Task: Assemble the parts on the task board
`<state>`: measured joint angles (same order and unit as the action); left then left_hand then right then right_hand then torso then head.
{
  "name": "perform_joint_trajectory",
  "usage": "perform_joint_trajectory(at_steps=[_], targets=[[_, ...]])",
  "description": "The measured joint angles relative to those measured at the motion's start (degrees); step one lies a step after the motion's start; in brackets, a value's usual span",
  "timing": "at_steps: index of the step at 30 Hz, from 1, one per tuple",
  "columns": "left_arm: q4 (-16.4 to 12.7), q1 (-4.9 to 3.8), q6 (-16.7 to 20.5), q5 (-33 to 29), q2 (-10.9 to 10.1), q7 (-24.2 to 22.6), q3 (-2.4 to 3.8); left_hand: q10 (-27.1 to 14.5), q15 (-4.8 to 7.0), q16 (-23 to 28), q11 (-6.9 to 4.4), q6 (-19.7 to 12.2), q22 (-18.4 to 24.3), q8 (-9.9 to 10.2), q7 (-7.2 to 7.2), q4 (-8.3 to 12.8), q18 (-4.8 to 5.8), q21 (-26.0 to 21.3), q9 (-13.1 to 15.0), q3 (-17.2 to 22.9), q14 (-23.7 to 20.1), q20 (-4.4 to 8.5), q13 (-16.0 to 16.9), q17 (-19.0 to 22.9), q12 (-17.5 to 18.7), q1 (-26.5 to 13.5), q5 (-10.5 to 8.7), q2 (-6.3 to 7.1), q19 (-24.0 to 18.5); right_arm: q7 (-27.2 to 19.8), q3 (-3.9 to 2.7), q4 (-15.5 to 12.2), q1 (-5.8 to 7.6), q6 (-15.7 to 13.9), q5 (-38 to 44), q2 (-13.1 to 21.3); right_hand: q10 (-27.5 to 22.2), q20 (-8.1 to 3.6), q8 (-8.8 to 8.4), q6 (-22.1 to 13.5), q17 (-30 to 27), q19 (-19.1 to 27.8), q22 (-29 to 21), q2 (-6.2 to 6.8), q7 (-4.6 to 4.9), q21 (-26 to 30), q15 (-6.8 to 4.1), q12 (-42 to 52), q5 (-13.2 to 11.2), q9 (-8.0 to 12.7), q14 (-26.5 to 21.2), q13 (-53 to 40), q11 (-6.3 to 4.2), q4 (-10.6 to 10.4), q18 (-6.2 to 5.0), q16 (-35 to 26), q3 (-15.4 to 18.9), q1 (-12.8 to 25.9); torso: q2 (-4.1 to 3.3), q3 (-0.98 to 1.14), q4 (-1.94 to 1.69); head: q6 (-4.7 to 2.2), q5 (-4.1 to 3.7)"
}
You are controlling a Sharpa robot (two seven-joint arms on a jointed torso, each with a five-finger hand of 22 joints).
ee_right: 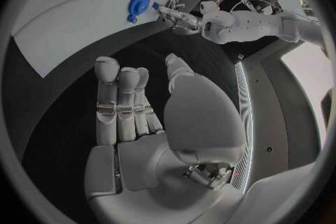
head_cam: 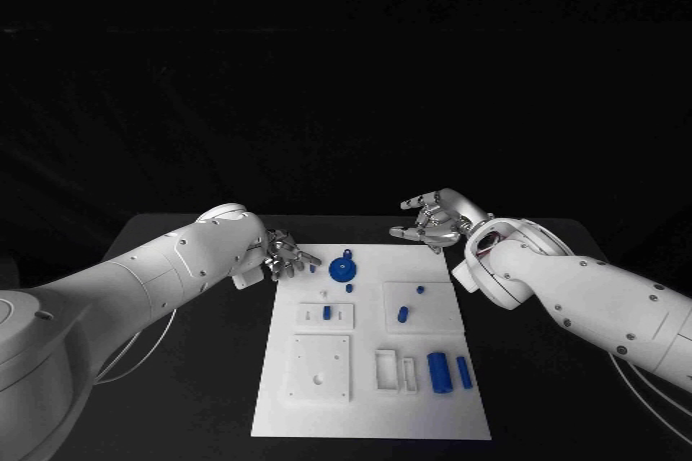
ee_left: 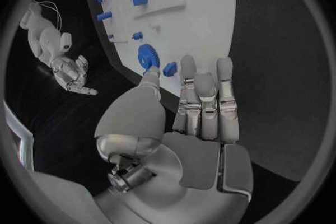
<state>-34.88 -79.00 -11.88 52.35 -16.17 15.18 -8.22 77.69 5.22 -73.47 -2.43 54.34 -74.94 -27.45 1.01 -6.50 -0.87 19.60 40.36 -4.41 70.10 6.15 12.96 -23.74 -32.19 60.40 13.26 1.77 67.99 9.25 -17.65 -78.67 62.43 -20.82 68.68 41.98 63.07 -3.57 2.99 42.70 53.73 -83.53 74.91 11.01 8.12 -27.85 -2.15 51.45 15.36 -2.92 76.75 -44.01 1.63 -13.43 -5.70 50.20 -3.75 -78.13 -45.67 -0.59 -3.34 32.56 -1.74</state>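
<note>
Hovering at the far left corner of the task board (head_cam: 372, 421), the left robot hand (head_cam: 284, 256) is seen with fingers spread and nothing held. A blue gear (head_cam: 342, 271) lies on the board just beside its fingertips (ee_left: 187, 65). The right robot hand (head_cam: 437, 219) is held open, empty, above the bare tabletop (head_cam: 188, 381) beyond the board's far right corner, well apart from the parts.

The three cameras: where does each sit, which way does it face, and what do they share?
Head view: on the robot's head, looking down at the task board; both arms enter.
Left wrist view: behind the left robot hand, facing the board's far end.
Right wrist view: behind the right robot hand, facing the black table and board.
Shared: all show the blue gear.
</note>
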Motion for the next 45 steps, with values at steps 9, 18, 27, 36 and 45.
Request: perform_joint_trajectory(at_steps=[9,18,27,36,45], targets=[[0.3,0.01,0.0,0.0,0.3,-0.5,0.00,-0.4,-0.27,0.0,0.44,-0.2,0.0,1.2,0.16,0.4,0.00,-0.7,-0.1,-0.4,-0.3,0.00,-0.3,0.5,0.5,0.3,0.00,-0.34,0.4,0.0,-0.05,0.0,0.01,0.0,0.0,0.0,0.0,0.00,0.00,0.0,0.0,0.0,0.0,0.00,0.00,0.0,0.00,0.0,0.0,0.0,0.0,0.0,0.00,0.0,0.00,0.0,0.0,0.0,0.01,-0.03,0.03,0.05,-0.08],[1.1,0.31,0.1,0.0,0.8,-1.2,-0.01,-0.7,-0.32,0.0,0.71,0.2,0.0,2.9,0.66,2.9,0.00,-0.9,-2.3,-2.2,-0.3,0.00,-0.5,0.6,0.6,2.1,0.69,-3.35,0.4,0.1,-0.08,0.0,0.04,0.0,0.0,-0.1,0.0,0.00,0.00,0.0,0.0,0.0,0.0,0.00,0.00,0.0,0.00,0.0,0.0,0.0,0.0,0.0,0.00,0.0,0.00,0.0,0.0,0.0,0.00,0.00,0.03,-0.01,-0.16],[1.3,0.48,0.1,-0.8,1.0,-2.0,-0.02,-0.9,-0.52,0.0,0.92,0.5,0.0,6.9,1.53,4.4,0.00,-1.1,-8.2,-2.1,-0.5,0.00,-1.0,0.6,1.4,4.5,0.91,-6.11,0.4,0.2,-0.09,0.0,0.05,0.0,0.0,-0.2,0.0,0.00,0.00,0.0,0.0,0.0,0.0,0.00,0.00,0.0,0.00,0.0,0.0,0.0,0.0,0.0,0.00,0.0,0.00,0.0,0.0,0.0,-0.05,0.03,0.07,0.02,-0.32],[1.4,0.53,0.1,-2.2,1.1,-2.4,-0.02,-0.9,-0.52,0.0,0.92,1.0,0.0,7.3,1.43,4.5,0.00,-1.1,-9.2,-2.3,-0.5,0.00,-1.1,0.6,1.8,4.8,0.90,-6.98,0.4,0.2,-0.10,0.0,0.06,0.0,0.0,-0.3,0.0,0.00,0.00,0.0,0.0,0.0,0.0,0.00,0.00,0.0,0.00,0.0,0.2,0.0,0.0,0.0,0.00,0.0,0.00,0.0,0.0,0.0,0.03,-0.07,-0.03,0.15,-0.47],[1.6,0.54,0.1,-3.1,1.2,-2.6,-0.02,-0.9,-0.52,0.0,0.92,1.0,0.0,7.5,1.43,5.4,-0.01,-1.1,-9.5,-1.4,-0.5,-0.21,-1.2,0.5,1.8,6.3,1.98,-8.46,0.6,0.3,-0.10,0.2,0.06,0.0,0.0,-0.5,0.0,0.00,0.00,0.0,0.0,0.0,0.0,0.00,0.00,0.0,0.00,0.0,0.2,0.0,0.0,0.0,0.00,0.0,0.00,0.0,0.0,0.0,0.03,-0.12,-0.02,0.15,-0.39]])
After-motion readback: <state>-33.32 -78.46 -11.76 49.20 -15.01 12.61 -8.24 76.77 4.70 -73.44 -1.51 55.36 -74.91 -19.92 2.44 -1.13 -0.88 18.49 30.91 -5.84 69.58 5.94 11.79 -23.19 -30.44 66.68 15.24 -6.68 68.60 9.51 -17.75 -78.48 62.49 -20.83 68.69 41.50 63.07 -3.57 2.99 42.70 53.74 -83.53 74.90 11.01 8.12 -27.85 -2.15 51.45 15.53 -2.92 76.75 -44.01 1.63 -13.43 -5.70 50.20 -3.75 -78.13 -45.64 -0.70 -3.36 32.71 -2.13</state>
